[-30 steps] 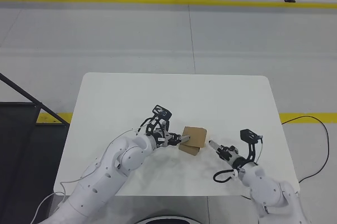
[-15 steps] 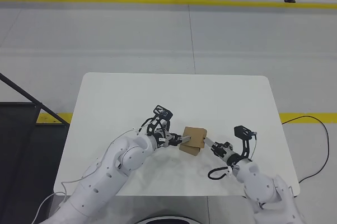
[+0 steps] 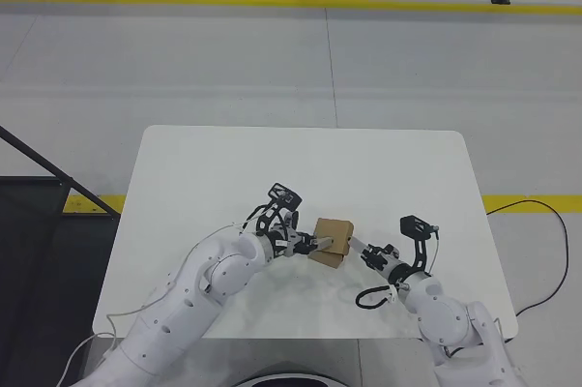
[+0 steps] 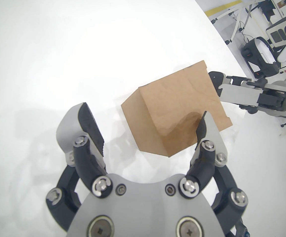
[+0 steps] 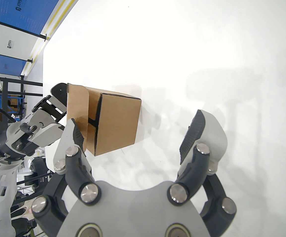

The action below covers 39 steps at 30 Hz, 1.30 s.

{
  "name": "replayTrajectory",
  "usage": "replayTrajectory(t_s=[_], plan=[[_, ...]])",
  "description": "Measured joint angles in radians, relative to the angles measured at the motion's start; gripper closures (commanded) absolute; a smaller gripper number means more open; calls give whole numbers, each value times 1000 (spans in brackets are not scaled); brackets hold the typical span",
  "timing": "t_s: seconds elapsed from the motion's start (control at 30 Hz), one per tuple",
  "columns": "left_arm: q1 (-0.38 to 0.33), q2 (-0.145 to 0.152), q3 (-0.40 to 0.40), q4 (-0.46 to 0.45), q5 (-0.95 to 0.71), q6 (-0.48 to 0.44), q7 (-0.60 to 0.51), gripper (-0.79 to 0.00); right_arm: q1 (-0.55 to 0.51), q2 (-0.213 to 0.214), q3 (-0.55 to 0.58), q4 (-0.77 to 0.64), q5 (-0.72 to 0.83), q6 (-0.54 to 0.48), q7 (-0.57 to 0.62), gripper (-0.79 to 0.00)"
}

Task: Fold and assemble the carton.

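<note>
Top view showed the carton on the worktop, left claw and right claw both spread wide against opposite ends, probably bracing it for folding.

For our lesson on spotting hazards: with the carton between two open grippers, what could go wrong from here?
1. Neither the left gripper nor the right gripper clamps the cardboard carton; a push from one side might slide or tip it on the white table.
2. The end flaps facing the right gripper show a dark gap, so a finger could catch an edge and crease it.
</note>
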Motion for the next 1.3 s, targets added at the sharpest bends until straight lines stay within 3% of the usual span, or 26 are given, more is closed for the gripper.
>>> replayTrajectory(t_s=[0.23,0.67,1.3], plan=[[17,2,-37,-11,-33,0,22,-785,-1,1,-1,-1,1,0,-6,-785],[-15,1,-90,100,-420,-211,-116,-785,5,1,-3,10,10,8,-8,-785],[-42,-11,-42,143,-435,-251,-79,-785,29,1,-20,36,18,9,0,-785]])
